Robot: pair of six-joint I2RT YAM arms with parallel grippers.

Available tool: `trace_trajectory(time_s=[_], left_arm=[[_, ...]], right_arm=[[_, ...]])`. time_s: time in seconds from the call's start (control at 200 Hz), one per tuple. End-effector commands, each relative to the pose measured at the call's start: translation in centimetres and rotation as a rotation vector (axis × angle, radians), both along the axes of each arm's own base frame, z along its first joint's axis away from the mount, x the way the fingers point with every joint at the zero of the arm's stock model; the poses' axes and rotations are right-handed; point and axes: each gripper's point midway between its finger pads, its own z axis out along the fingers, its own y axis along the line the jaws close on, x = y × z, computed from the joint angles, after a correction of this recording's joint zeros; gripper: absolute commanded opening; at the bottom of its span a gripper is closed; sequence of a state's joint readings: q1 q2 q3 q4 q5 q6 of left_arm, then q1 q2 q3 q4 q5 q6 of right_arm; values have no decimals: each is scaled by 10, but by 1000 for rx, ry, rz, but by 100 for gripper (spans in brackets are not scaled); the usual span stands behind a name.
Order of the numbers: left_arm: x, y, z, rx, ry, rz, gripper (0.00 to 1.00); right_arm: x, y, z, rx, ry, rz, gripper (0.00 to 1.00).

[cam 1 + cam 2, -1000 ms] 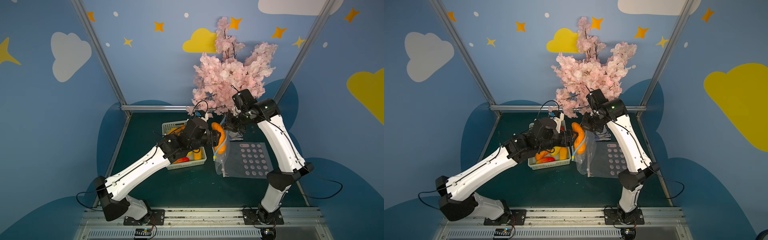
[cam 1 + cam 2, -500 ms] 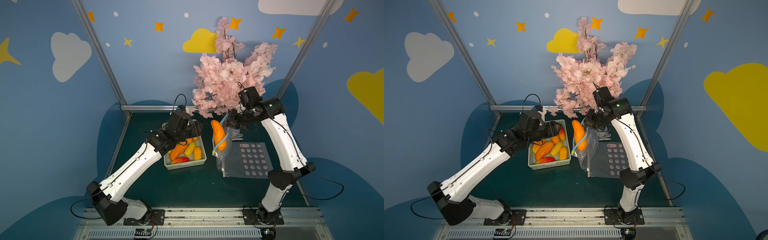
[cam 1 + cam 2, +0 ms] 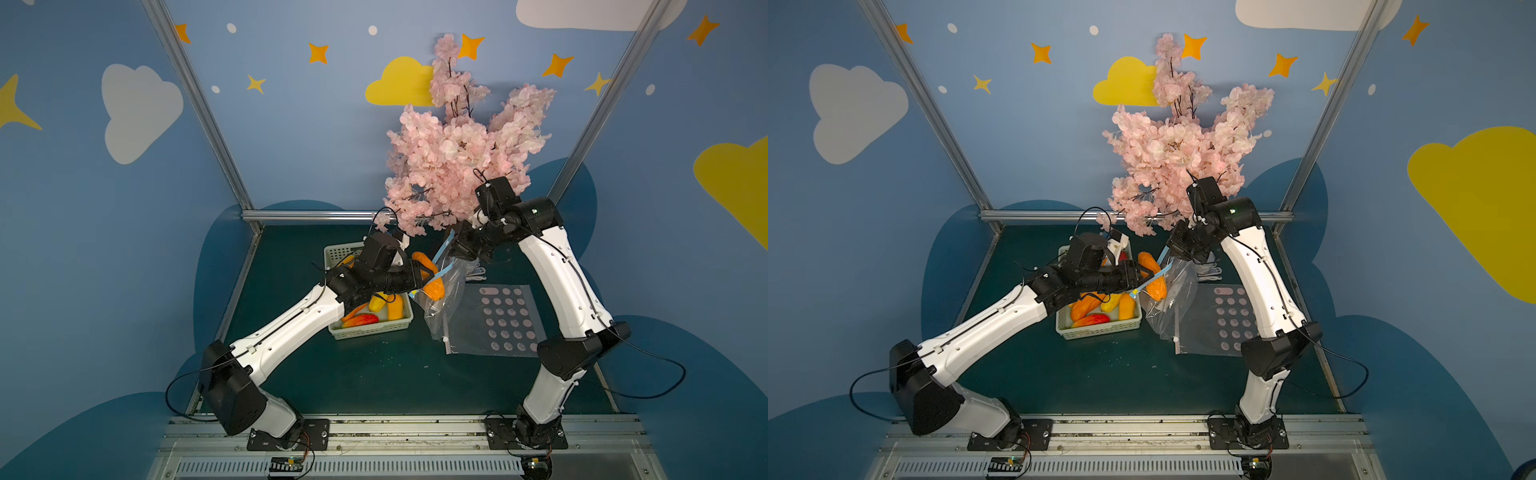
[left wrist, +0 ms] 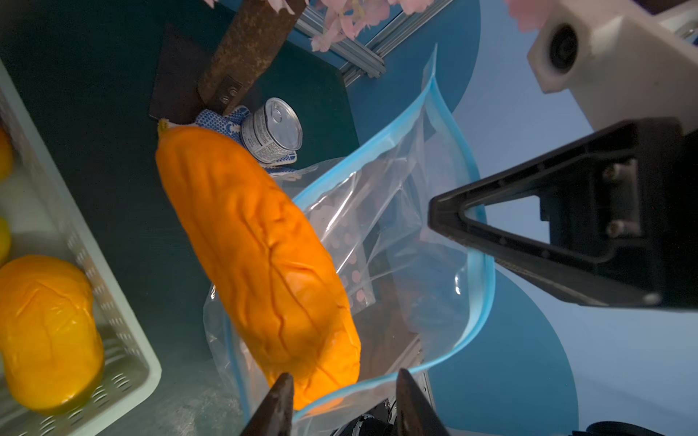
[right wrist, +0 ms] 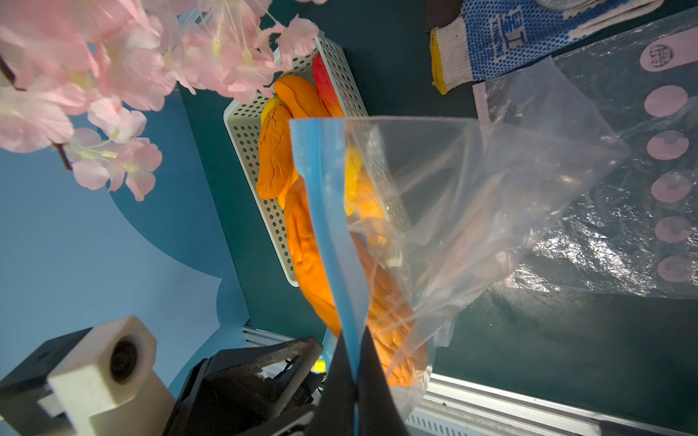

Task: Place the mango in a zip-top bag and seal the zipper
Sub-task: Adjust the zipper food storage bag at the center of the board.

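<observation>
In both top views the tips of the left jaws were lost against their dark wrist and the mango (image 3: 430, 277) (image 3: 1153, 277). The right jaws were tucked under their own wrist and the pink blossom branch (image 3: 453, 153).

The wrist views settled more. The right jaws were pinched tight on the blue zipper strip (image 5: 328, 226) of the zip-top bag (image 5: 472, 196), holding its mouth up. The left jaws stood part-way apart, with the bag's near rim running between their tips (whether they touched it could not be told). The mango leaned in that mouth, its lower end inside the clear film and its stem end sticking out. Much of the basket (image 3: 374, 330) lay hidden under the left arm (image 3: 291, 328). A can (image 4: 272, 130) and a dotted glove (image 4: 223, 115) showed clearly only in the wrist views.

The bench (image 3: 374, 374) was dark green, and a second flat bag (image 3: 507, 320) printed with pink dots lay just beside the raised bag's lower end. Blue walls (image 3: 83, 249) painted with clouds and stars stood behind aluminium posts (image 3: 199, 104).

Half a second earlier the left arm had been drawn back over the basket; now its jaws were at the bag's mouth again. The mango leaned further than before, and the right arm (image 3: 557, 282) had hardly moved.
</observation>
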State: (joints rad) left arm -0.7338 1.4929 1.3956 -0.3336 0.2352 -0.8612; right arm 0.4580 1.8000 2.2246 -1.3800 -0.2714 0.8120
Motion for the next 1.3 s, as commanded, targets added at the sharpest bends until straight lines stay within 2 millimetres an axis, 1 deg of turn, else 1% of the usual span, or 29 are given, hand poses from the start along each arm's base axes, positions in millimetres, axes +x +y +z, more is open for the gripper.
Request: trace_trajectory(time_s=[0.0, 0.09, 0.115, 0.13, 0.16, 0.185, 0.22, 0.285, 0.33, 0.37, 0.425, 0.476, 0.516, 0.591, 0.606, 0.666, 0.726, 0.786, 0.886, 0.981, 1.056, 1.126, 1.231, 1.296], left_arm=[[-2, -15, 15, -61, -30, -35, 40], [-5, -16, 12, -40, -19, -33, 39], [-7, -15, 13, -32, -22, -34, 39], [-4, -10, 13, -13, -32, -4, 39], [-5, -2, 14, 17, -42, 29, 39], [-4, 8, 14, 49, -48, 67, 41], [-3, 26, 11, 102, -47, 139, 46], [-3, 65, -5, 189, -12, 285, 50], [-4, 87, -20, 214, 41, 359, 57], [-4, 99, -31, 200, 74, 397, 64], [-1, 107, -40, 141, 105, 420, 67], [3, 107, -44, 83, 117, 414, 67], [8, 102, -44, 44, 119, 388, 64], [11, 88, -47, 10, 146, 320, 58], [10, 85, -47, 0, 146, 307, 57], [10, 77, -54, -21, 179, 281, 55], [12, 74, -63, -46, 215, 289, 57], [16, 74, -72, -68, 242, 310, 62], [32, 76, -88, -99, 278, 353, 66], [47, 73, -106, -129, 347, 392, 66], [56, 65, -117, -146, 371, 392, 65], [64, 53, -118, -176, 383, 366, 65], [74, 43, -113, -174, 388, 340, 64], [77, 36, -113, -180, 404, 319, 63]], right_arm=[[-6, -1, 15, 37, -33, 0, 0], [-7, -1, 15, 37, -32, 3, 0], [-7, -1, 13, 34, -29, 3, 0], [-7, -2, 14, 34, -30, 3, 0], [-8, -2, 13, 33, -27, 3, 0], [-8, -2, 11, 32, -24, 5, 0], [-9, -1, 9, 35, -21, 10, 0], [-9, 1, 4, 47, -18, 18, 0], [-10, 5, -1, 55, -9, 27, 0], [-11, 7, -5, 63, -5, 32, 0], [-12, 11, -8, 69, -4, 41, 0], [-13, 12, -10, 68, -5, 44, 0], [-14, 13, -10, 67, -4, 45, 0], [-14, 14, -11, 69, -4, 47, 0], [-14, 14, -11, 68, -3, 47, 0], [-13, 15, -12, 69, -3, 49, 0], [-13, 15, -11, 71, -3, 52, 0], [-13, 16, -10, 75, -4, 53, 0], [-13, 18, -10, 82, -4, 57, 0], [-13, 20, -8, 90, -3, 62, 0], [-13, 22, -5, 96, -6, 67, 0], [-13, 22, -4, 99, -7, 70, 0], [-13, 23, -6, 98, 0, 75, 0], [-12, 23, -5, 102, -4, 73, 0]])
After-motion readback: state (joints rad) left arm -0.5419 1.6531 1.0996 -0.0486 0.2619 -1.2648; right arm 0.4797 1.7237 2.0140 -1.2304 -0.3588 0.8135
